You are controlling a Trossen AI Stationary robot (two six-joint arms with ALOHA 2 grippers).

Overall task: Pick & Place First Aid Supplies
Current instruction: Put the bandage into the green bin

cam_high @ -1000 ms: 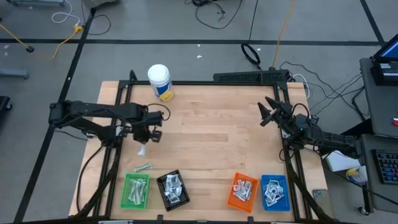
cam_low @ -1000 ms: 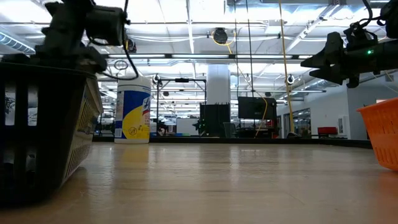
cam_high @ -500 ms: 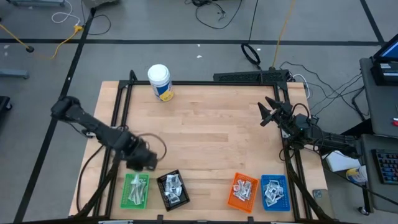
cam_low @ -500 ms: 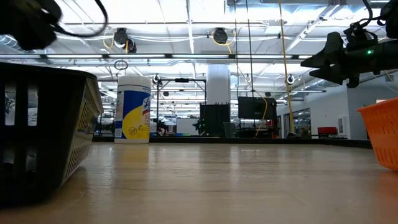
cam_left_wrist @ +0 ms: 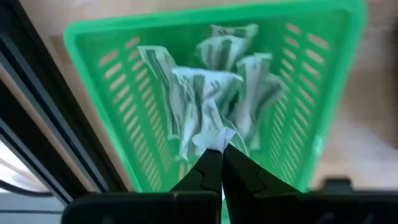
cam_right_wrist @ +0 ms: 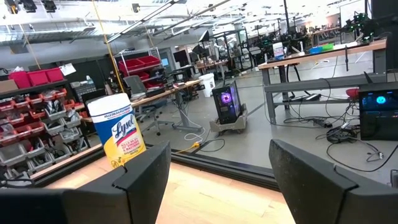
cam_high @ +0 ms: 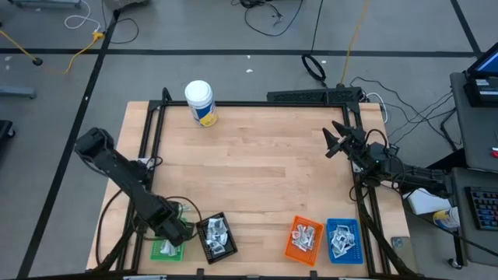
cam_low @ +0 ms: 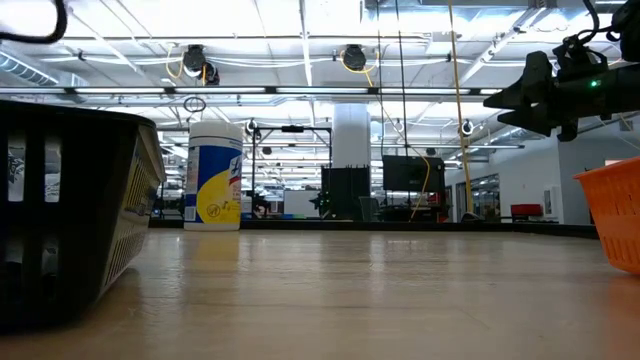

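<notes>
Moved over the green tray [cam_left_wrist: 93,50], left claw [cam_left_wrist: 217,163] pinches a packet [cam_left_wrist: 214,138].

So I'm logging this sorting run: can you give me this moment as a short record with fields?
left gripper: over the green tray, fingers shut on a white packet
green tray contents: grey-green strips
right gripper: open, raised at the table's right edge
other trays: black tray, orange tray, blue tray, all holding packets
bottle: upright at the far edge
</notes>
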